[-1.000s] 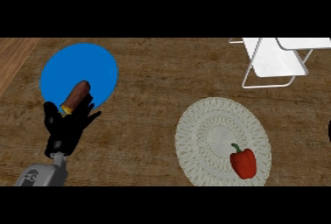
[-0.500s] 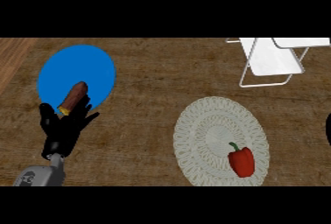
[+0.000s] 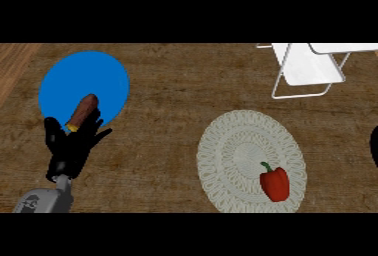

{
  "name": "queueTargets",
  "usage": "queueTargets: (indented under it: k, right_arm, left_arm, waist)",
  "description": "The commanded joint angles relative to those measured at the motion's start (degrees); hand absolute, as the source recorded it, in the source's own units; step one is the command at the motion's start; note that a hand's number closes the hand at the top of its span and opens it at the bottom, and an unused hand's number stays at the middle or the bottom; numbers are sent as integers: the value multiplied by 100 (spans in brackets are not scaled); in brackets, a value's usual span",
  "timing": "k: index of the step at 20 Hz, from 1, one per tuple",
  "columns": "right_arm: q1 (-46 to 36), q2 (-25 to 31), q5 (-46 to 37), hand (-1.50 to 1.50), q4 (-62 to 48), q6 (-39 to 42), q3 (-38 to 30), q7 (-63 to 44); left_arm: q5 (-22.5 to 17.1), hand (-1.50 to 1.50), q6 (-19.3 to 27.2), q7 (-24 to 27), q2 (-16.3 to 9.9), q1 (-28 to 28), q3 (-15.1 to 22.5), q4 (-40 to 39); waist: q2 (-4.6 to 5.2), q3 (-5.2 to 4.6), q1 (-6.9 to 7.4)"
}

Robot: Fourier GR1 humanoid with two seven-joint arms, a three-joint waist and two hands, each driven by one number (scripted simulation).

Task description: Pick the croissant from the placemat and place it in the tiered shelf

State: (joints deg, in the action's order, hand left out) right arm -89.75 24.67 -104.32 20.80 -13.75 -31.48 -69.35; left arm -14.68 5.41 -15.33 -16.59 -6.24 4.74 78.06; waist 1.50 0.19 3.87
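Fingers of our left robot hand curl round a croissant over the blue placemat; the white tiered shelf stands well apart across the worktop.

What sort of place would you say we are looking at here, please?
Probably a kitchen counter or dining surface: a wooden brown top carries a blue placemat, a red bell pepper on a pale round mat, and a white tiered shelf.
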Motion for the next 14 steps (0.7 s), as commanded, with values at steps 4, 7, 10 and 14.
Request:
queueTargets:
  k: [4,7,10,14]
  right_arm:
    - [185,38,-171,150,27,-383,-136,-913]
    - [177,-112,-184,150,-6,-417,-197,-861]
    - [-67,-110,-262,150,-54,-286,-239,-882]
    - [214,-122,-260,150,-141,-216,-391,-856]
  left_arm:
    - [-10,0,2,-121,63,172,39,55]
    - [47,0,22,-134,80,30,19,-97]
    - [39,0,-18,-112,34,92,-19,-36]
    - [32,0,-90,-63,-14,168,-57,-1]
  waist:
    - [-24,-22,-35]
    - [-25,-24,-75]
    - [-7,-28,5]
    - [-27,-25,-58]
